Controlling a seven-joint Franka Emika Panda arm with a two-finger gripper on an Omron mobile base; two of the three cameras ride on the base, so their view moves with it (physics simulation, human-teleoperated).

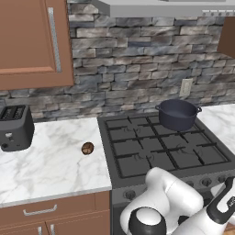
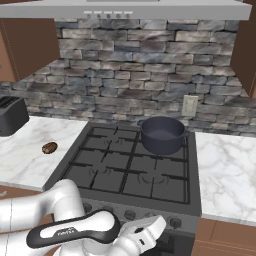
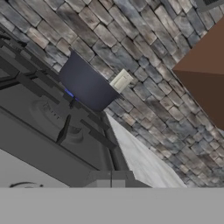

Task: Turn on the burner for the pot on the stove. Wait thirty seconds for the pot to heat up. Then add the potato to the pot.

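A black stove sits between two marble counters. A dark blue-grey pot stands on its far right burner, lidless and upright. The potato, a small brown oval, lies on the left counter just beside the stove. The gripper hangs low at the stove's near front by the knobs, fingers fully closed, holding nothing. The potato looks firm, light and apt to roll; pinching across its narrow middle seems safest.
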